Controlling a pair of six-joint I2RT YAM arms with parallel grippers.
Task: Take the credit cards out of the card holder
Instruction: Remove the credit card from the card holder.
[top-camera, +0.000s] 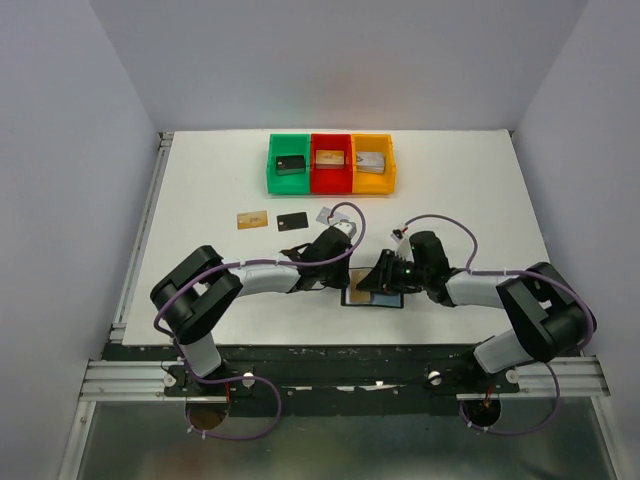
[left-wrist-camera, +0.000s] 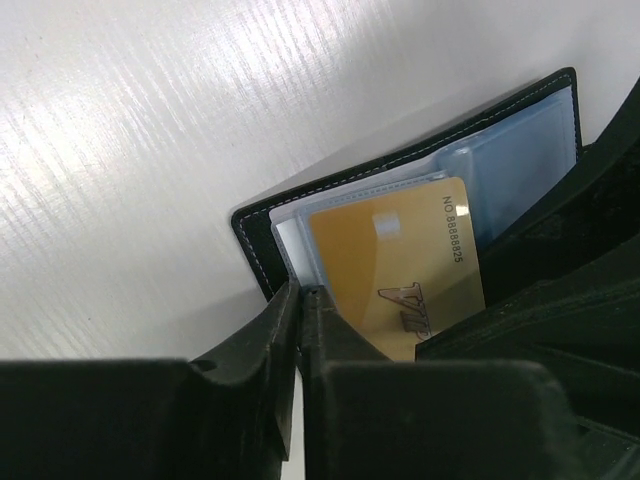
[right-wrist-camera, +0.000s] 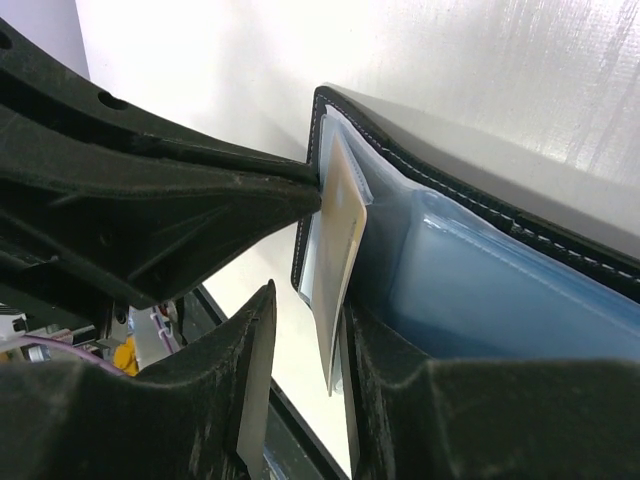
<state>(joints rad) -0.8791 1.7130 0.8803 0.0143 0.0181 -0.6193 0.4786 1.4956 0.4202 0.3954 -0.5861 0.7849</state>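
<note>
1. My left gripper (left-wrist-camera: 300, 300) has its jaws drawn to a thin slit. The tips sit at the lower corner of the gold card (left-wrist-camera: 400, 265), and I cannot tell whether they nip it.
2. My right gripper (right-wrist-camera: 310, 305) meets it from the other side, jaws narrow but apart. That card's edge stands between them, close against one finger, with a gap showing beside the other, so they are not clamped on it.
3. The card holder (right-wrist-camera: 480, 280) lies open on the white table (top-camera: 200, 270) directly under both grippers, just ahead of my bases. Its glossy bluish pockets face up inside a stitched black border. The gold card is partly out of its pocket and tilted up off it.
4. Farther out, three loose cards lie flat in a row, well apart from the holder. From left to right they are a tan-gold card (top-camera: 252, 219), a black card (top-camera: 292, 222) and a silver-grey card (top-camera: 328, 215). The last lies just beside my left wrist.
5. Farthest off, a green bin (top-camera: 270, 165), a red bin (top-camera: 331, 186) and an orange bin (top-camera: 391, 165) stand touching side by side. Each holds one blocky item: black, tan and grey in that order.
</note>
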